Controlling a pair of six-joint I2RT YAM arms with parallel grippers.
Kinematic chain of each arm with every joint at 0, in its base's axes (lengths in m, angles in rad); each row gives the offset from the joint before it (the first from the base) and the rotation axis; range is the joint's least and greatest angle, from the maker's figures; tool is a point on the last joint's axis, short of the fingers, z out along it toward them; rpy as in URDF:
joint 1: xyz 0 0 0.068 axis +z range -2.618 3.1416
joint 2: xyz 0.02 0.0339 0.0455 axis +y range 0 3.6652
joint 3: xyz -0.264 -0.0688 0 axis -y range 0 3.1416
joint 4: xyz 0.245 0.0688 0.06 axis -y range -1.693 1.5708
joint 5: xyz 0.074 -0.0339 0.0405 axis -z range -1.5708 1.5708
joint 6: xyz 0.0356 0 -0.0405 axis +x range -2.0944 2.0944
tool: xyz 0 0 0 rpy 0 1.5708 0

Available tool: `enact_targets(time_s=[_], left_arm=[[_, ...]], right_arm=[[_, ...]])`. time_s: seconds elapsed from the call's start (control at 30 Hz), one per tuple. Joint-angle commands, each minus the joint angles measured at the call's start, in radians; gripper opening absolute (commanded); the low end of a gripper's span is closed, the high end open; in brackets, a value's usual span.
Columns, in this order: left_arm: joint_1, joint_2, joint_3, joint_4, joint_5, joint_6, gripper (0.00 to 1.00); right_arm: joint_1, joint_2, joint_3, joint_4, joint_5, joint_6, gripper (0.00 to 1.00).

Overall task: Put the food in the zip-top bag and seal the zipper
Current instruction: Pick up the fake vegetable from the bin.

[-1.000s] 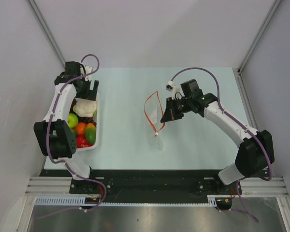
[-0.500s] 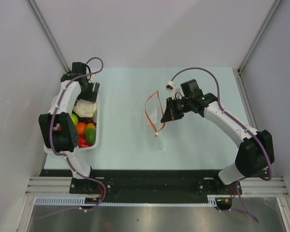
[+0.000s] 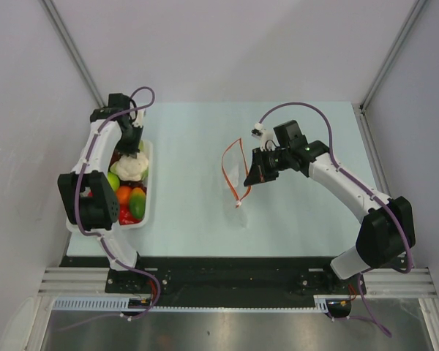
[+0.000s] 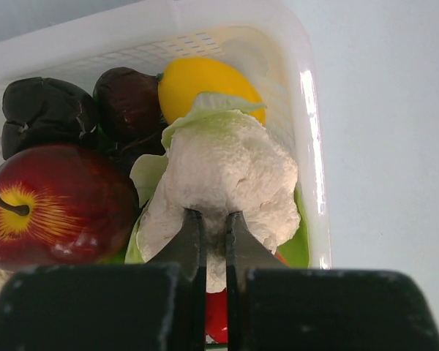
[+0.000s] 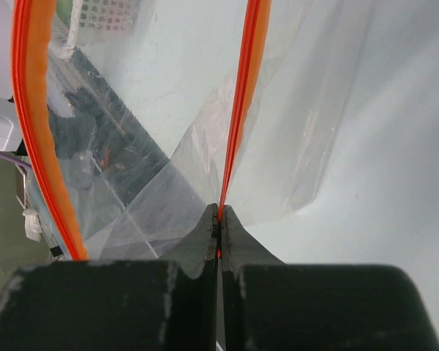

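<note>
The food lies in a white tray (image 3: 148,191) at the left: a whitish lump (image 3: 132,168) with green leaves, a green apple (image 3: 111,180), an orange piece (image 3: 122,193) and a red piece (image 3: 124,214). My left gripper (image 3: 134,148) is shut on the whitish lump (image 4: 227,168), its fingers (image 4: 186,238) pinching the lump's near side over the tray. A red apple (image 4: 51,197), a yellow piece (image 4: 205,80) and dark grapes (image 4: 47,110) lie around it. The zip-top bag (image 3: 236,172) stands at the table's middle with its mouth open. My right gripper (image 3: 252,175) is shut on the zipper (image 5: 243,88).
The tray's right wall (image 4: 311,110) stands close beside the held lump. The bag's other zipper edge (image 5: 36,124) curves away to the left, so the mouth gapes toward the tray. Bare pale table (image 3: 186,190) lies between tray and bag.
My left gripper moved down onto the whitish lump in the tray and went from open to shut on it. The right arm and the bag have not moved.
</note>
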Motion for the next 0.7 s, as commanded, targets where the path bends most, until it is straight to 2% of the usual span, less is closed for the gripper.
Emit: enact_targets(time_s=[0.0,0.47,0.57,0.67], left_arm=[[-0.009,-0.064,0.052,-0.078,0.047,-0.036,0.0],[-0.009,-0.213,0.099,-0.152,0.198,-0.059,0.0],[-0.008,-0.251,0.119,-0.138,0.295,-0.071,0.0],[-0.011,-0.316,0.125,-0.072,0.466,-0.095,0.0]], right_arm=[[-0.004,-0.006,0.025,-0.002,-0.007,-0.023,0.0],[0.004,0.008,0.051,-0.012,-0.037,-0.046,0.0],[0.005,0.005,0.054,-0.004,-0.041,-0.046,0.0],[0.007,0.007,0.06,-0.002,-0.053,-0.046,0.0]])
